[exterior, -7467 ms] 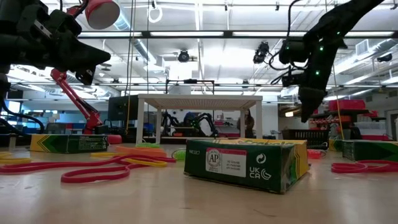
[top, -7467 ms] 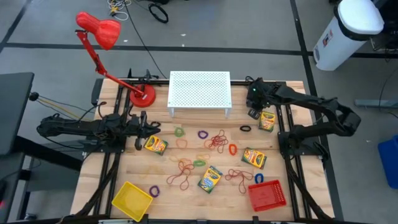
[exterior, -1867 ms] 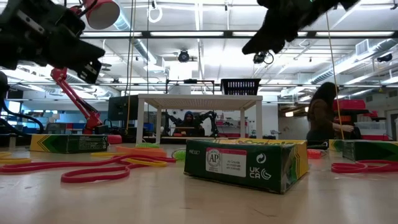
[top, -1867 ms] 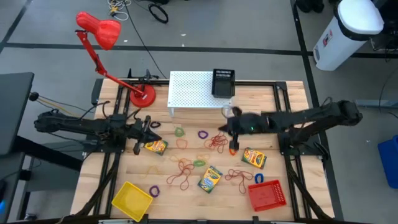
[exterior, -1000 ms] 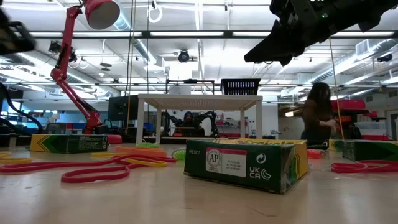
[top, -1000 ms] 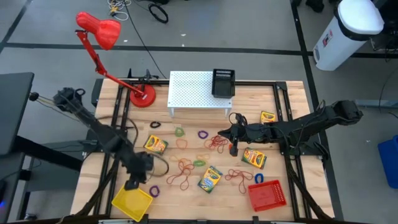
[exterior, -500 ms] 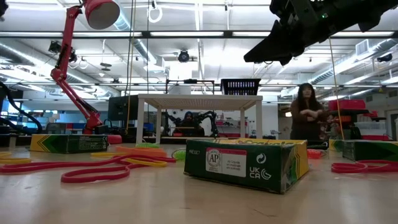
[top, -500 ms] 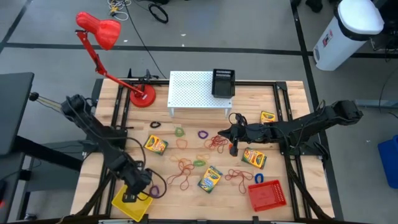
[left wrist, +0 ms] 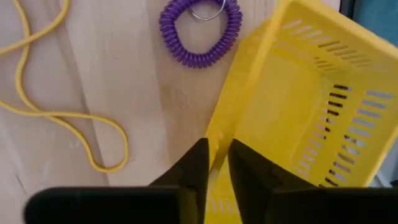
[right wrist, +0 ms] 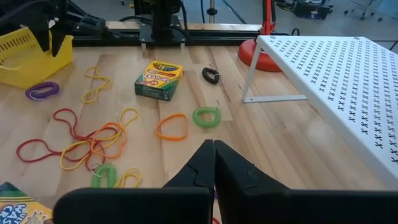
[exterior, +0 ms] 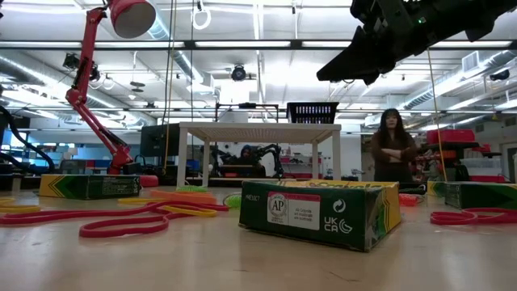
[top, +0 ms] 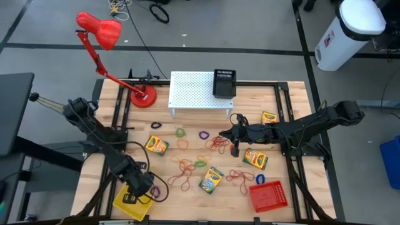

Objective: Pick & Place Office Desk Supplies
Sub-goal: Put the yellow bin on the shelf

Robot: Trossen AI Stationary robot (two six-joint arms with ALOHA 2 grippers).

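Observation:
Yellow-and-green crayon boxes lie flat on the table. Loose rubber bands in red, orange, green and yellow are strewn among them. My left gripper is at the yellow basket near the table's near-left corner, shut on its wall. My right gripper hovers shut above the red and orange bands, well off the table in the low view; nothing shows between its fingers. My left gripper holds the yellow basket by its side wall, on the side nearest the purple coil. One finger is outside the wall and the other inside, and they come from above, pointing down. The basket sits on the table.
A purple coil band lies just beside the basket. A red basket sits at the near right. The white perforated rack carries a black basket; the red lamp stands left of it. A person stands beyond the table.
My left gripper has moved toward the table's near edge, from well beyond the yellow basket onto its wall. My right arm has risen and moved over the bands.

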